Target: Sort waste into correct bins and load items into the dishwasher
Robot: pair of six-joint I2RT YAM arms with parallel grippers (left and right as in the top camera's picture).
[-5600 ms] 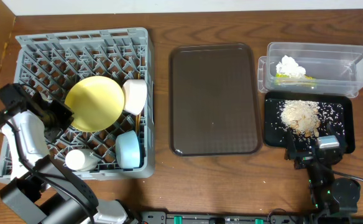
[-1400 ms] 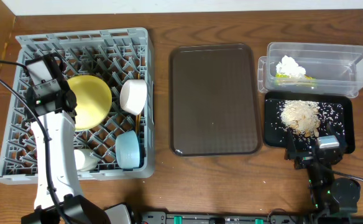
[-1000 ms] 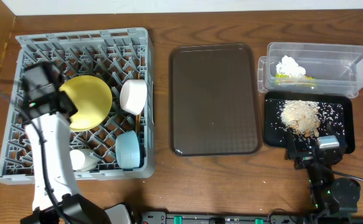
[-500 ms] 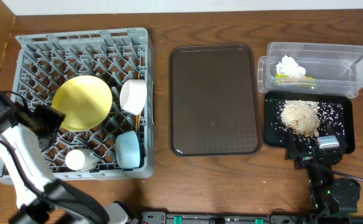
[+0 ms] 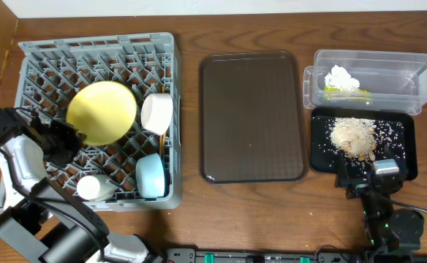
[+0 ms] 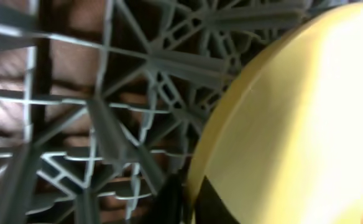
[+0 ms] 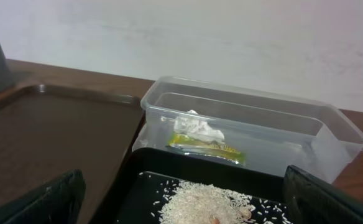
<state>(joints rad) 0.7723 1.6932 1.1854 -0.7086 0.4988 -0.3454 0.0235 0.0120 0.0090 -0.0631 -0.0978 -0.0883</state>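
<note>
left gripper [image 5: 67, 137] is pinching the lower-left rim of the pale-yellow plate [image 5: 102, 111], fingers [image 6: 171, 200] straddling it | plate is leaning tilted among the grey rack [image 5: 89, 52] pegs, its centre lying at 2 o'clock from that gripper | left arm is sitting far nearer | right gripper [image 5: 365, 177] is idling wide open at 6 o'clock of the black tray [image 5: 322, 155]

The plate [image 5: 102, 111] and cup [image 5: 89, 188] are held in the rack [image 5: 96, 51] at the left; the serving tray [image 5: 251, 117] is set centrally; rightward, the tub [image 5: 400, 73] is placed behind the shallow tray [image 5: 323, 157].
</note>
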